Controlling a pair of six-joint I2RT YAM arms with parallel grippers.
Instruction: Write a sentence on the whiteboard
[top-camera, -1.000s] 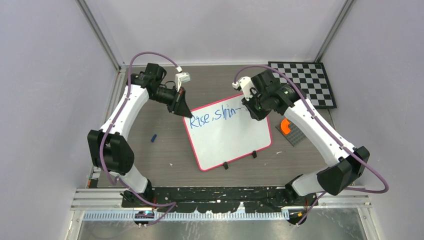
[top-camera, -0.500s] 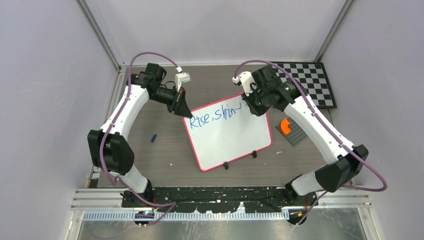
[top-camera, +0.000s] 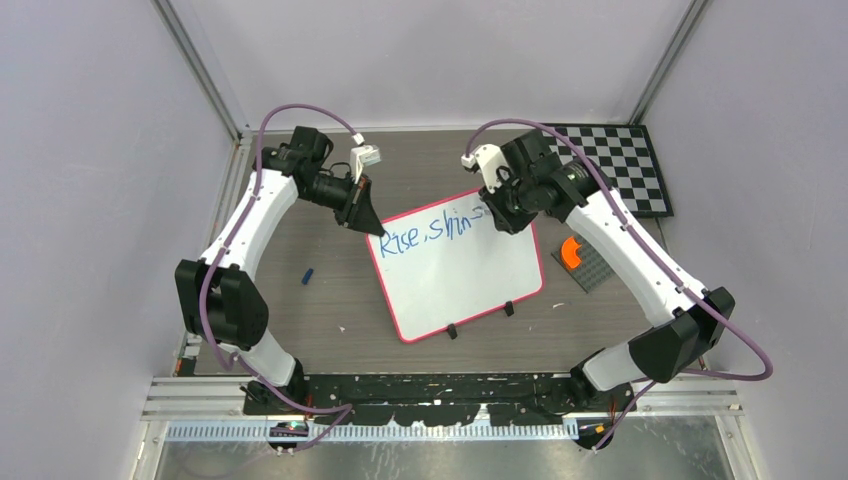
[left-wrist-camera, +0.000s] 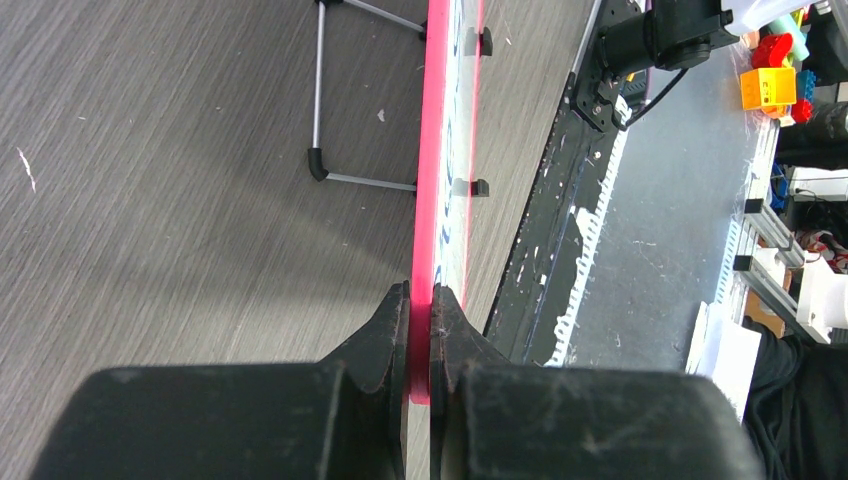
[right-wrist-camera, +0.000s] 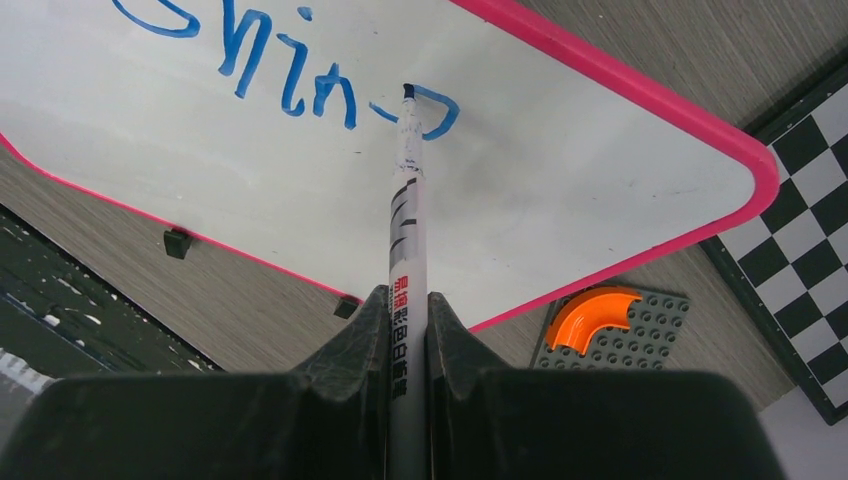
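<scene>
Blue marker (right-wrist-camera: 408, 230) tip seemingly on whiteboard (right-wrist-camera: 600, 190)

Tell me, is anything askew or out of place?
The pink-rimmed white rectangular whiteboard sits askew on the grey wooden table; a small blue piece, maybe a marker cap, lies loose left of the board.

Just to the right of your right fingers (right-wrist-camera: 360, 330) you have an orange curved piece (right-wrist-camera: 598, 315) lying on a grey studded plate (right-wrist-camera: 650, 340), with a black-and-white checkerboard (right-wrist-camera: 800, 250) further right. Left of your left fingers (top-camera: 365, 212), toward the arm bases, a small blue piece (top-camera: 308, 274) lies on the wood-grain table (top-camera: 300, 320). Coloured toy bricks (left-wrist-camera: 770, 85) sit far behind and right of those fingers, past the table edge.
</scene>
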